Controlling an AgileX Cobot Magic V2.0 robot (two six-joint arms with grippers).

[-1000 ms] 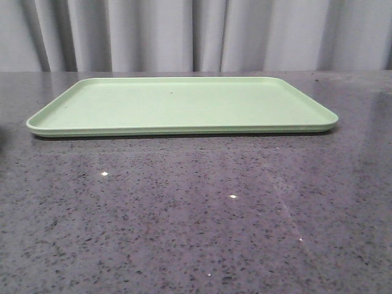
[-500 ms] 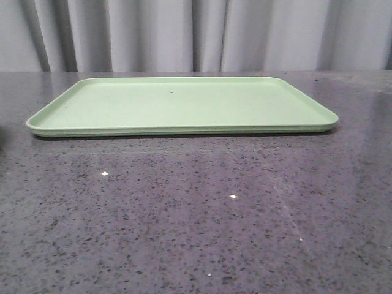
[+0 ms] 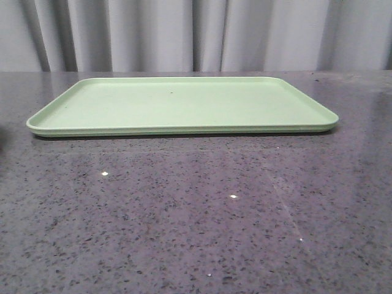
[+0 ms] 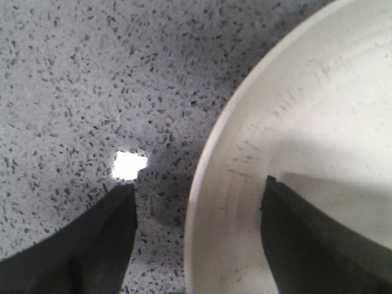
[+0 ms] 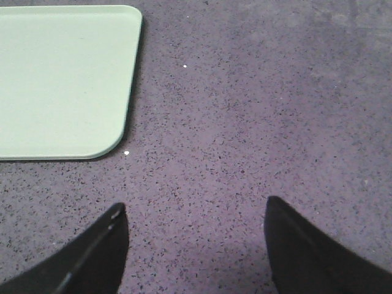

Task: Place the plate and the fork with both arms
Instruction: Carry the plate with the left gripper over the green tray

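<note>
Left hand (image 4: 196, 196) spread open astride the plate (image 4: 306, 135) rim; right hand (image 5: 195, 211) open over speckled worktop (image 5: 257, 110) beside the tray (image 5: 61, 79).

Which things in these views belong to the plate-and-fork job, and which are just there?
Job things: plate, straddled at its rim by the open left hand; open right hand, empty. Fork not in view.

Just there: green tray, speckled table, curtain.

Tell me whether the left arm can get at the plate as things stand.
Probably yes: the left pincer is open and straddles the plate rim, one finger inside the dish, one over the table. Nothing blocks it.
</note>
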